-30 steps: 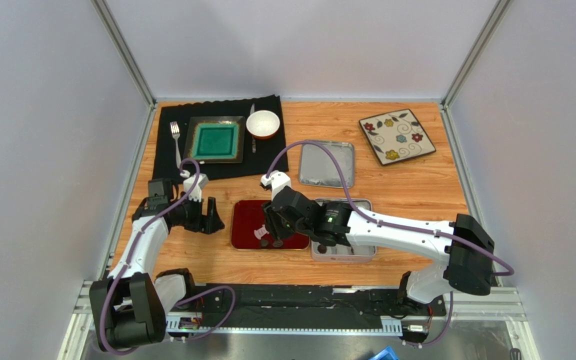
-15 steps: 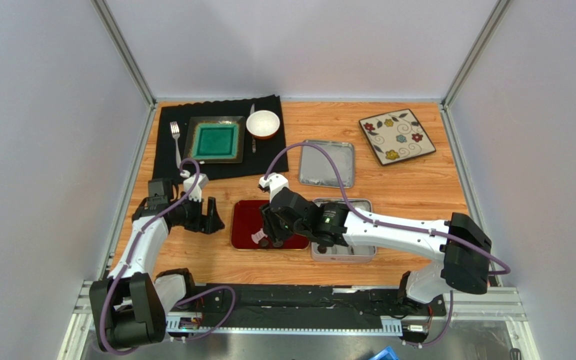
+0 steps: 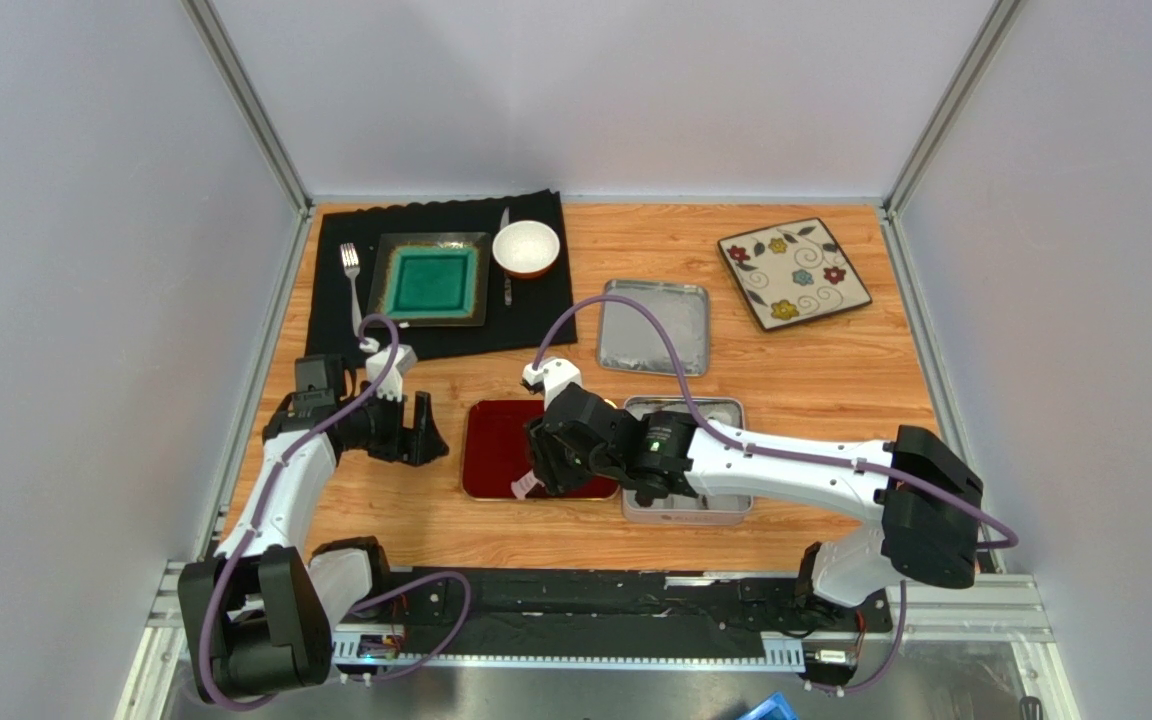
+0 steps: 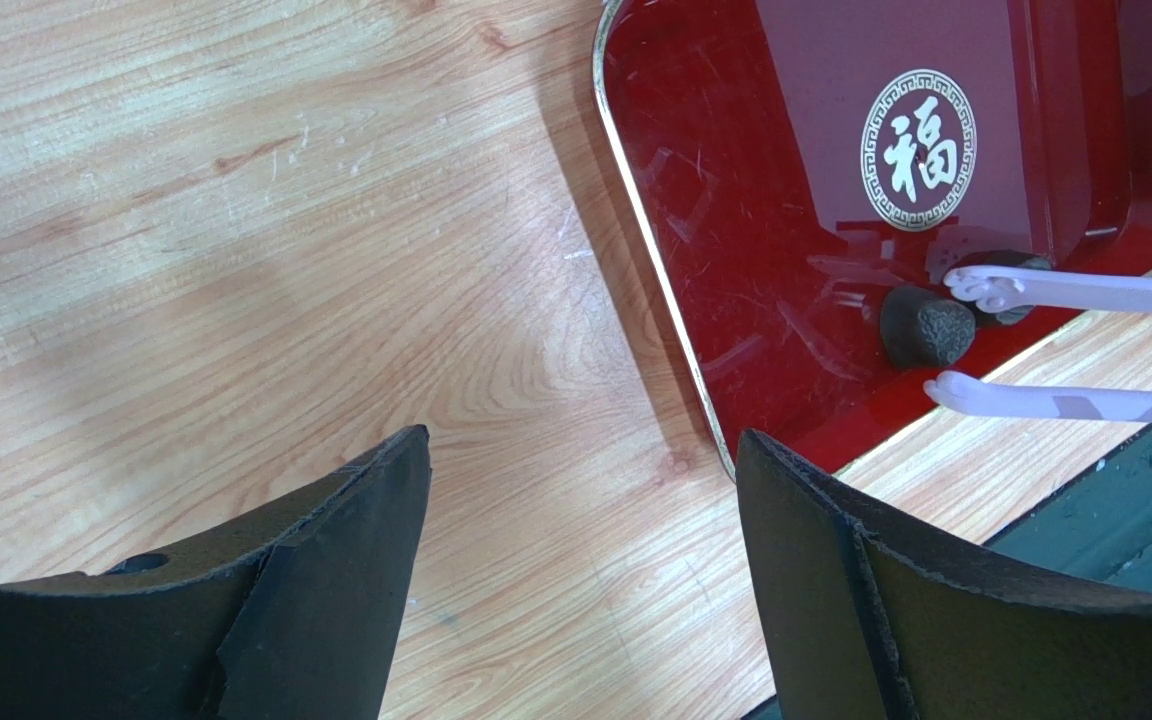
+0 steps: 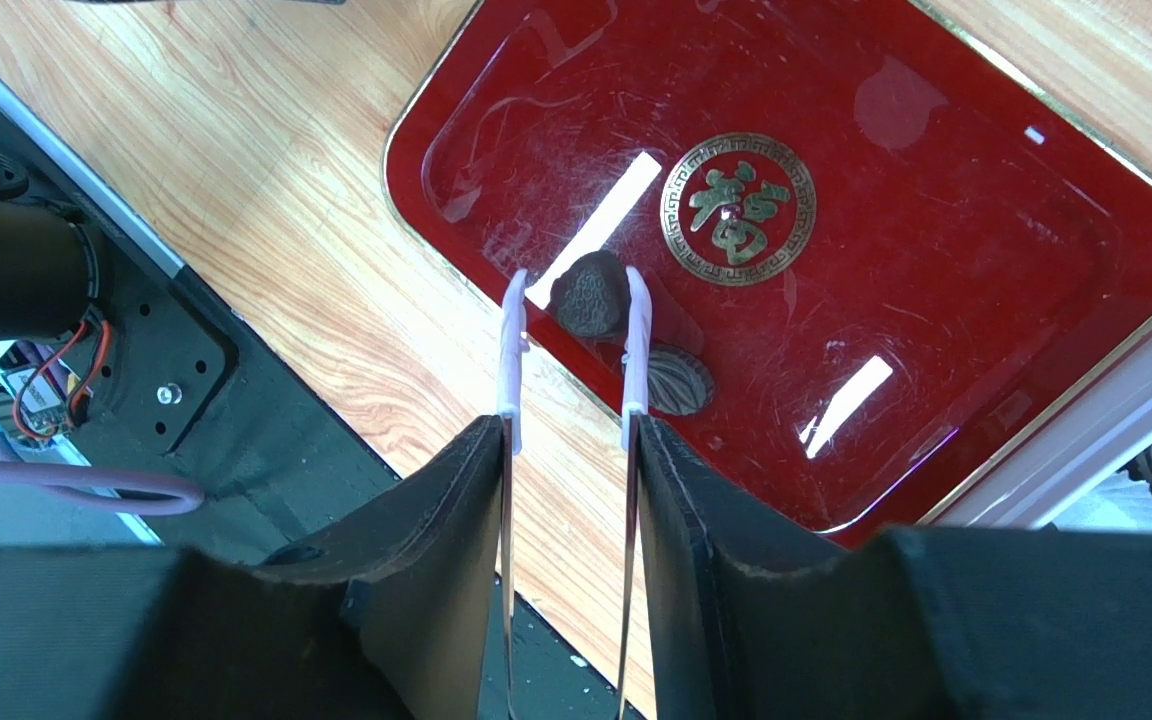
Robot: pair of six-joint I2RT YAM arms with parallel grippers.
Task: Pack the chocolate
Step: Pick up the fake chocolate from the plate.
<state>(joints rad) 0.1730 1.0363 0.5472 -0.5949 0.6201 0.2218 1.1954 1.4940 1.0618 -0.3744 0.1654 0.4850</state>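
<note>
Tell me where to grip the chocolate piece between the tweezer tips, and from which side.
Pinch the chocolate piece across its two flanks, low on its rounded body, coming down over the red tray's near rim. The tweezers straddle it that way. A second piece lies close beside one tip, so that tip should go between the two.

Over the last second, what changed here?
The right tool, carrying white tongs, eased toward the red tray's near edge; the tongs now straddle one chocolate, grip unclear. The left tool stayed open and still beside the tray.
</note>
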